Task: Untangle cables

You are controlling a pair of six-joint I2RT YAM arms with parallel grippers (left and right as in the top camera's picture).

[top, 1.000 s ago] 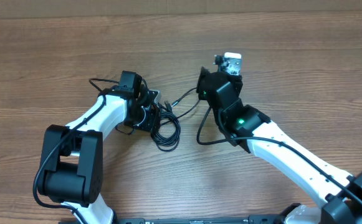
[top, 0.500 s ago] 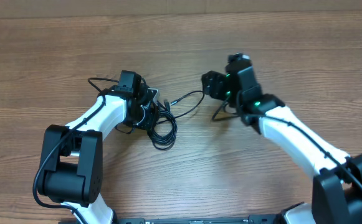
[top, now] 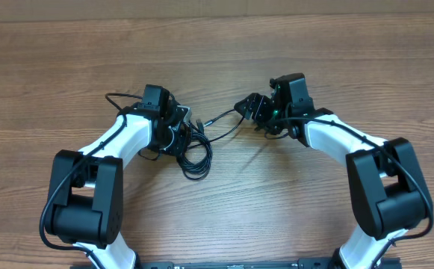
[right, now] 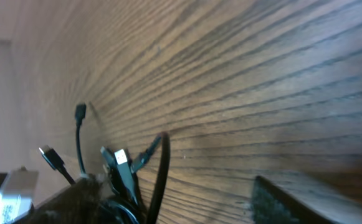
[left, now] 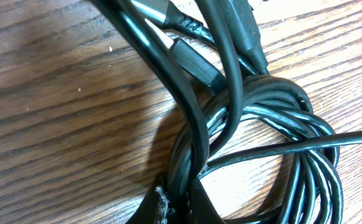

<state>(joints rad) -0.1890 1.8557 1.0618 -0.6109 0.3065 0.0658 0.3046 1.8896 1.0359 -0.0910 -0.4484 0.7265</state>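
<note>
Black-fingered, the left gripper is pressing down left of centre in the overhead view, its jaws drawn together. In its own wrist view the tips seem to be pinching one strand at the bottom edge of the frame. Just right of it the cables are lying in a tight coiled knot on the wooden table, several loops stacking and crossing, with moulded plugs poking out at the top. One loose strand is running from the knot up and right toward the right gripper. That gripper is hovering right of centre with its jaws standing apart and, as far as I can tell, a loop of cable between them. The cords are looking light, limp and smooth-skinned, so a pull is likely going to make them slide and drag the whole knot along. Taking hold just behind a stiff plug, where the moulding is giving some purchase, is probably going to serve better than grabbing mid-loop.
</note>
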